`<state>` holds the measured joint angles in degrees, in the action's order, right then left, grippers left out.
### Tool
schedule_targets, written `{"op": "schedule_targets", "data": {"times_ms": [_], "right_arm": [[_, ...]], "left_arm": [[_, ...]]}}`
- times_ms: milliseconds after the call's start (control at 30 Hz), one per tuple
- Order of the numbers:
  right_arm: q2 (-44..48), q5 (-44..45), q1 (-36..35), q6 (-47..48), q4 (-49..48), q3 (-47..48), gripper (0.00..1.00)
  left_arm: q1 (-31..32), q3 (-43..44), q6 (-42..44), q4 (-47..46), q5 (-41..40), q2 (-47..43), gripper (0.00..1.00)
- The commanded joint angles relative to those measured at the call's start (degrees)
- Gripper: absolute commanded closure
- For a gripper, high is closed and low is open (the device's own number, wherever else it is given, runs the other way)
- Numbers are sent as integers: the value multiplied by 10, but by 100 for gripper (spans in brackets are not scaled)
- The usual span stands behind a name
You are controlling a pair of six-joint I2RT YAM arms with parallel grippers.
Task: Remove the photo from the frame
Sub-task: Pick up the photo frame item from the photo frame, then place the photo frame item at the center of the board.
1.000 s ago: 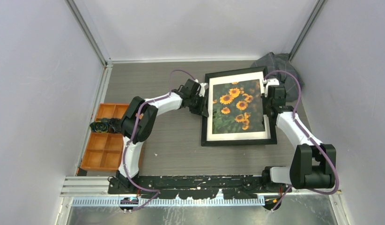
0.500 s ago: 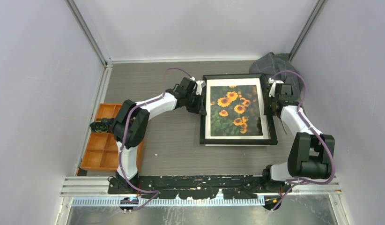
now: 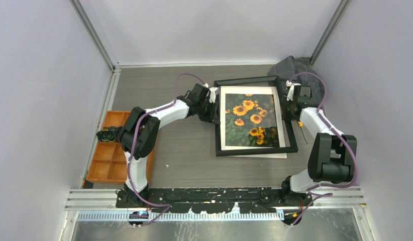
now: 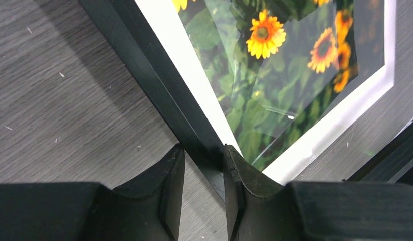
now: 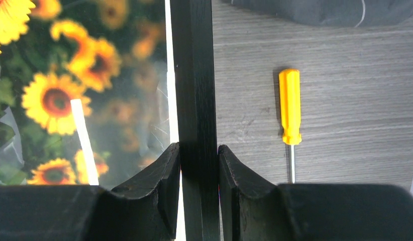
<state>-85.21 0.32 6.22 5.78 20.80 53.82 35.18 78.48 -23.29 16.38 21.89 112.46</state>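
Observation:
The frame (image 3: 292,131) has a thin black border and hangs slightly askew over the table, held on both sides. My left gripper (image 3: 214,107) is shut on its left bar (image 4: 159,85), which runs slantwise between the fingers (image 4: 170,191). On the opposite side, my right gripper (image 3: 289,107) is shut on the right bar (image 5: 194,75), pinched squarely between its pads (image 5: 167,186). The photo (image 3: 248,119) of sunflowers shows through the opening (image 4: 275,75) (image 5: 69,95). The white mat (image 3: 260,155) around it pokes out below the frame's near bar.
An orange-handled screwdriver (image 5: 290,105) lies on the table just right of the frame (image 3: 301,125). A grey cloth (image 3: 296,67) sits in the back right corner. An orange compartment tray (image 3: 112,163) with a dark object (image 3: 108,134) on it stands at the left wall.
Both grippers have tilted the frame, left side up and right side down, and turned it. The white mat's near edge now shows under the near bar.

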Motion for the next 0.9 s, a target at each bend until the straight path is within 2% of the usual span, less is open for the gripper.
{"op": "schedule_targets", "data": {"times_ms": [0,233,500,667,867], "right_arm": [[-3,-47,-32,-34,-75,48,96],[13,-40,-102,-63,-67,65,97],[24,-64,-174,-121,-73,70,96],[-4,-63,-226,-142,-90,70,96],[-78,-63,-254,-187,-90,115,98]], "left_arm": [[17,30,50,-36,66,-22,100],[-40,33,129,30,68,-65,100],[-113,-26,223,114,62,-118,100],[-156,-52,263,151,45,-133,100],[-207,-63,284,163,33,-133,100]]}}
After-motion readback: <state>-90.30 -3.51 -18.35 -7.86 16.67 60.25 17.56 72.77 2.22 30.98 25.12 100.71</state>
